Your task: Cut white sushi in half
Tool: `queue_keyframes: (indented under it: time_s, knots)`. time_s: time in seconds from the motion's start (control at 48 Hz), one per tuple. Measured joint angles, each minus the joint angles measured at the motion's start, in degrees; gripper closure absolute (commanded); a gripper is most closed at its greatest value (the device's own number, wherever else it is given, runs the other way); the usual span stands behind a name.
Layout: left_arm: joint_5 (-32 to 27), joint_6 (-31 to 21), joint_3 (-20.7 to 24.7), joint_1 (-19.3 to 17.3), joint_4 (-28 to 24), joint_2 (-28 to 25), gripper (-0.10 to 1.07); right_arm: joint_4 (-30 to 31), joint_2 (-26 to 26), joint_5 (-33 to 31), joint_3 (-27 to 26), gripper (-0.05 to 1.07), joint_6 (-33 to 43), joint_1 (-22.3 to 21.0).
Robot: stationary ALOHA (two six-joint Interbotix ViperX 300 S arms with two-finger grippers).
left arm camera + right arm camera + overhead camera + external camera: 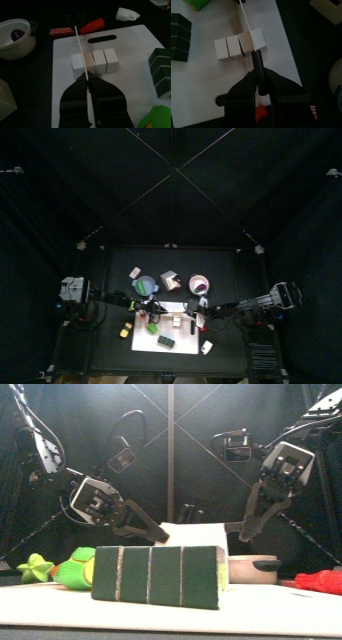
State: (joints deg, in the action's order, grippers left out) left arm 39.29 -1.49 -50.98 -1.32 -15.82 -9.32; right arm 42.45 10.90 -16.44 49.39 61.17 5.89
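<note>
L wrist view | left gripper [88, 82] clamped on knife [79, 47] | blade in white sushi [94, 62] | right gripper [258, 84] clamped on knife too

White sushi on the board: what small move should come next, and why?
Probably slide the knife sideways toward the green blocks before pressing. The right gripper holds its blade across the white sushi off-centre: about one segment lies on one side, three on the other.

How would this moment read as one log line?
left gripper: shut on knife | knife: blade across sushi on board | right gripper: shut on a thin tool
</note>
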Motion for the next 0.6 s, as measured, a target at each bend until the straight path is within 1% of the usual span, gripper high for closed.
queue_keyframes:
  time_s: [0.375,0.604]
  knots:
    - [0.18,0.0,-0.09,0.0,0.18,-0.18,0.68,0.0,-0.26,0.0,0.0,0.62,-0.09,0.0]
    - [-0.44,0.09,-0.09,0.18,1.58,-0.35,0.68,0.0,-0.53,0.0,-0.09,0.62,0.0,0.0]
